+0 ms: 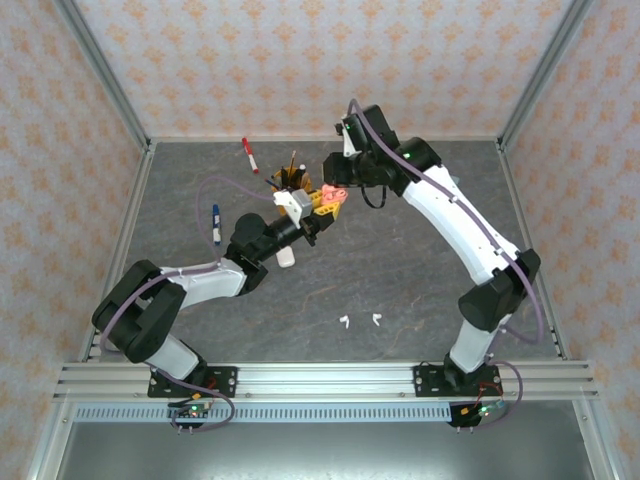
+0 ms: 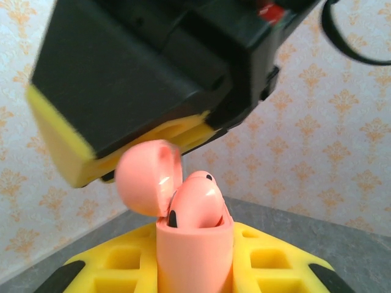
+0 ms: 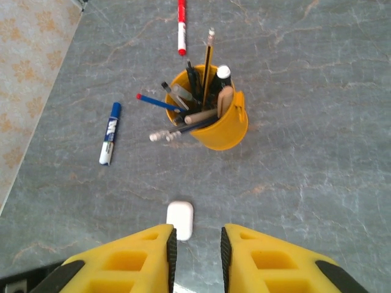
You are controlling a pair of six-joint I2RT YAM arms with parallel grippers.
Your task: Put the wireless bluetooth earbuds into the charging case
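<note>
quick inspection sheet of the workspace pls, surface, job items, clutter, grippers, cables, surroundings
surface: grey stone-look table, no spills seen
job's things: pink charging case with lid open, a pink earbud sitting in it; two white earbuds loose on the table; white case lying on the table
clutter: yellow cup of pens and pencils, upright; red marker and blue marker lying loose
grippers: left gripper shut on the pink charging case; right gripper close over it, jaws slightly apart, nothing between them
cables: left arm cable and right arm cable looped clear of the items
surroundings: patterned walls; metal rail at the near edge
</note>
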